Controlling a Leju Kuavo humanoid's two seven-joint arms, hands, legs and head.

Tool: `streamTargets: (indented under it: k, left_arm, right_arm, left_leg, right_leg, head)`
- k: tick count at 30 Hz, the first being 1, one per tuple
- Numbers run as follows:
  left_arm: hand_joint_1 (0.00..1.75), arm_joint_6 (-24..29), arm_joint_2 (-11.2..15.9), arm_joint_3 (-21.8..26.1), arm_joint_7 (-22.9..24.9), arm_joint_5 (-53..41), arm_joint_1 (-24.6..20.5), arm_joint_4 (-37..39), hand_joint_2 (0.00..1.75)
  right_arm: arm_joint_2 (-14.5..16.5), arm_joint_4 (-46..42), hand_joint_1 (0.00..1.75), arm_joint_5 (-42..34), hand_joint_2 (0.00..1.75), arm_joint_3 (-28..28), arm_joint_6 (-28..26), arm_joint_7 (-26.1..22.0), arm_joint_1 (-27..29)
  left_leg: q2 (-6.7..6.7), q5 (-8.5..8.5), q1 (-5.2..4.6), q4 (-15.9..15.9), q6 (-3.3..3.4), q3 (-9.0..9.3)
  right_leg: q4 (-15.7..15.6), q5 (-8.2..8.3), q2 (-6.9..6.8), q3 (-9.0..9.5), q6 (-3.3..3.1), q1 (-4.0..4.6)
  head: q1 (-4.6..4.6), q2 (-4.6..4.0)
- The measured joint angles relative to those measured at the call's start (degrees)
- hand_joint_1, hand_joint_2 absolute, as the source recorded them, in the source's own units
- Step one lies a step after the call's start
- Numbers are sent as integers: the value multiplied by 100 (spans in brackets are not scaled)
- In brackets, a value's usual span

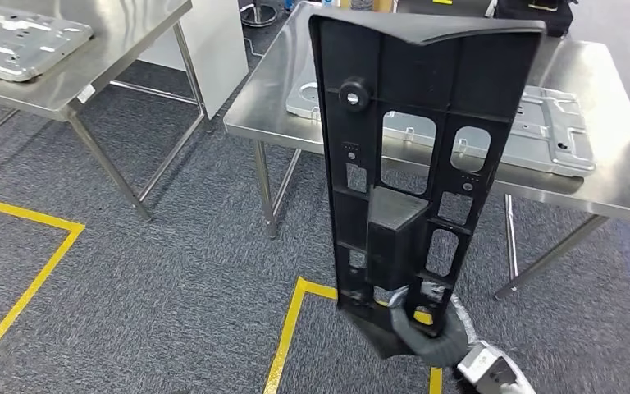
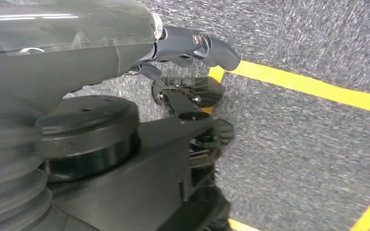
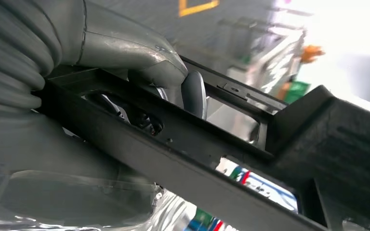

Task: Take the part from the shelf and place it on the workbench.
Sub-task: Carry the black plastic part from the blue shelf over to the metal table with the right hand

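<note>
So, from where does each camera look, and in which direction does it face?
Head view: high on the body, facing forward and down at the black part, the workbench and the right hand gripping the part's lower end.
Left wrist view: behind the hanging left hand, facing the carpet.
Right wrist view: behind the right hand, along the part.
Shared by head and right wrist views: right hand and part.

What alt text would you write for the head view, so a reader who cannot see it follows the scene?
The robot's right hand grips the bottom of a tall black plastic part, holding it upright over grey carpet. Behind it is a steel workbench carrying a grey metal plate; yellow floor tape lies below.
</note>
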Motion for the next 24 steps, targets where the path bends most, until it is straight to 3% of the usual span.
streamTargets:
  k: [1,3,5,6,7,8,10,12,14,16,18,20,21,22,24]
  left_arm:
    - [0,-2,-1,8,-9,11,-5,0,175]
    - [0,-7,-1,21,-20,27,6,0,175]
    - [0,-7,2,31,-23,39,36,0,175]
    - [0,-7,3,33,-23,45,46,0,175]
    - [0,-8,3,35,-23,56,49,0,175]
    - [0,-9,2,37,-24,65,49,0,175]
    - [0,-11,6,43,-27,83,47,0,175]
    - [0,-11,13,56,-34,93,48,0,175]
    - [0,-10,15,64,-43,107,46,0,175]
    - [0,-8,15,67,-51,126,39,0,175]
    - [0,-6,15,75,-58,144,52,0,175]
    - [0,-2,15,92,-58,158,78,0,175]
    - [0,1,15,102,-57,168,87,0,175]
    - [0,5,15,115,-56,180,91,0,175]
    - [0,11,15,144,-58,204,89,0,175]
  right_arm:
    - [-136,-55,168,-39,175,-107,7,25,25]
    - [-400,-141,168,-156,175,-358,35,72,44]
    - [-595,-189,168,-245,175,-607,74,122,57]
    - [-664,-203,168,-269,175,-703,96,150,68]
    - [-729,-215,168,-293,175,-791,125,189,77]
    - [-794,-225,168,-323,175,-870,162,232,83]
    - [-943,-235,168,-402,175,-1032,255,319,70]
    - [-1095,-232,168,-476,175,-1187,335,376,29]
    - [-1223,-192,168,-516,175,-1338,389,422,-57]
    - [-1334,-108,168,-521,175,-1490,431,471,-211]
    - [-1427,44,168,-521,175,-1601,491,518,-435]
    - [-1523,254,168,-560,175,-1669,587,536,-647]
    - [-1582,366,168,-600,175,-1699,643,527,-733]
    - [-1646,469,168,-647,175,-1724,700,513,-816]
    - [-1773,659,168,-728,175,-1753,796,487,-1003]
  left_leg:
    - [71,33,7,-49,40,12]
    - [227,59,-11,-95,93,20]
    - [394,50,-35,-91,110,12]
    - [473,42,-40,-86,109,11]
    - [544,32,-38,-79,100,11]
    - [608,18,-35,-66,86,13]
    - [720,-34,-52,-17,30,20]
    - [817,-89,-78,17,-38,36]
    - [914,-125,-75,24,-96,59]
    - [760,-259,-43,194,-154,9]
    - [447,-608,-8,823,-194,-271]
    - [318,-906,-2,1605,-200,-665]
    - [304,-894,-5,1772,-189,-771]
    - [298,-761,-7,1698,-167,-771]
    - [271,-290,-22,971,-94,-501]
  right_leg:
    - [139,-94,-137,-73,19,14]
    - [780,-451,-494,-387,47,30]
    - [1461,-720,-643,-711,86,5]
    - [1548,-706,-671,-743,106,-13]
    - [1404,-594,-701,-653,125,-31]
    - [1060,-420,-767,-455,141,-47]
    - [272,-159,-1022,-20,136,-47]
    - [-46,-106,-1134,143,81,-21]
    - [-41,-93,-995,126,16,-16]
    - [-63,-67,-866,124,-47,-34]
    - [-74,-46,-737,120,-94,-44]
    - [-69,-41,-607,114,-110,-34]
    - [-65,-43,-552,116,-114,-25]
    - [-61,-45,-503,122,-117,-17]
    - [-55,-52,-419,136,-117,-9]
  head:
    - [0,0]
    - [1,0]
    - [1,0]
    - [1,0]
    - [1,0]
    - [2,0]
    - [2,0]
    - [2,0]
    - [1,0]
    - [0,0]
    - [0,0]
    - [0,0]
    - [0,0]
    - [0,0]
    - [1,0]
